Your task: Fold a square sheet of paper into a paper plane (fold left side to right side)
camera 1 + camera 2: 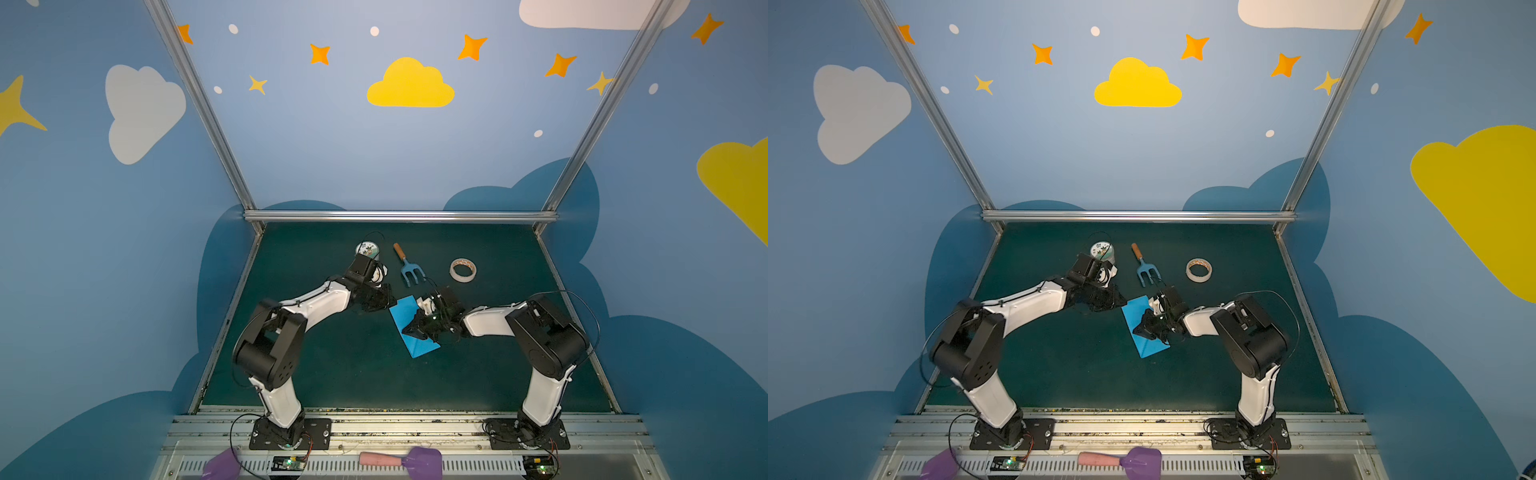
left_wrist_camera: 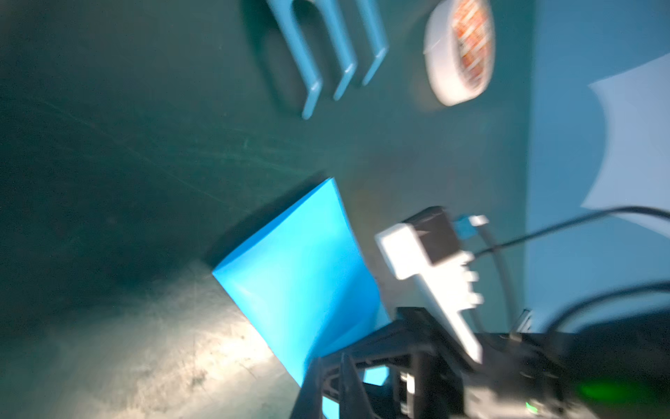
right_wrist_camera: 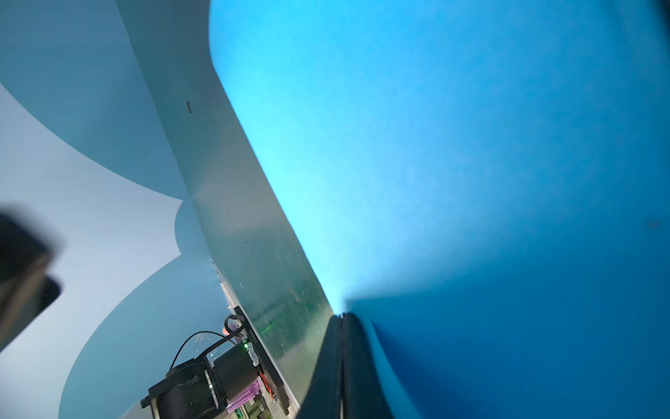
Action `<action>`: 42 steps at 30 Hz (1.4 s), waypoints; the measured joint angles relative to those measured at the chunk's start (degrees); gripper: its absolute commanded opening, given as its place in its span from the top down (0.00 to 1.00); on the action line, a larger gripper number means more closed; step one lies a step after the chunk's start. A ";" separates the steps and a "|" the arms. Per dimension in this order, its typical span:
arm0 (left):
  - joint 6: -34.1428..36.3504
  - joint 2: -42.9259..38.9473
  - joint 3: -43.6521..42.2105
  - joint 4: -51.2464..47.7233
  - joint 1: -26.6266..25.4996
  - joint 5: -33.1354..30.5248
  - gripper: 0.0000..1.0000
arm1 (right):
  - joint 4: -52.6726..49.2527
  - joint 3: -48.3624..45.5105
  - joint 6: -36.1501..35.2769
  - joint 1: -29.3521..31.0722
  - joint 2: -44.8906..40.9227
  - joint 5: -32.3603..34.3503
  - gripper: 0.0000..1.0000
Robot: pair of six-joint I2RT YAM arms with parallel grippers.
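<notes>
Dark green tabletop [image 1: 332, 374]: thin sky-blue folded paper sheet [image 1: 402, 318], pinched near its middle by clamped right gripper [image 1: 408, 331]; left gripper [image 1: 383, 306] slightly open, just beside sheet's far-left corner.

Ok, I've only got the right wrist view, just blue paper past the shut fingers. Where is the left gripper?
Observer: In a top view the left gripper is slightly open, just off the far left corner of the square sheet of paper.
Operator: Is the paper flat?
Observer: No. The side at the right gripper is lifted, and the opposite edge rests on the mat.
Operator: Anything nearby?
Observer: A fork lies just beyond the paper, apart from it, with a tape roll further right.
</notes>
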 measured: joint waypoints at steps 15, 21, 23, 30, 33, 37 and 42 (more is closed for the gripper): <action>-6.99 -7.45 -15.85 6.54 -15.98 -1.53 0.96 | 0.85 -0.57 0.59 0.28 -0.33 0.83 1.00; -6.95 -2.49 -12.48 8.50 -18.08 -2.03 0.96 | 0.79 -0.57 0.66 0.37 -0.42 1.07 1.00; -6.75 -1.03 -11.67 8.63 -18.14 -2.21 0.96 | 0.79 -0.59 0.70 0.37 -0.42 1.09 1.00; -5.55 2.08 -9.51 8.57 -18.14 -3.17 0.96 | 0.81 -0.63 0.72 0.39 -0.48 1.20 1.00; -5.18 2.86 -9.38 8.52 -18.14 -3.41 0.96 | 0.81 -0.63 0.72 0.39 -0.48 1.22 1.00; -4.63 3.43 -9.44 8.50 -18.14 -3.98 0.96 | 0.87 -0.74 0.72 0.44 -0.52 1.36 1.00; -4.20 3.54 -10.10 8.68 -18.14 -4.74 0.96 | 1.11 -0.90 0.72 0.48 -0.59 1.44 1.00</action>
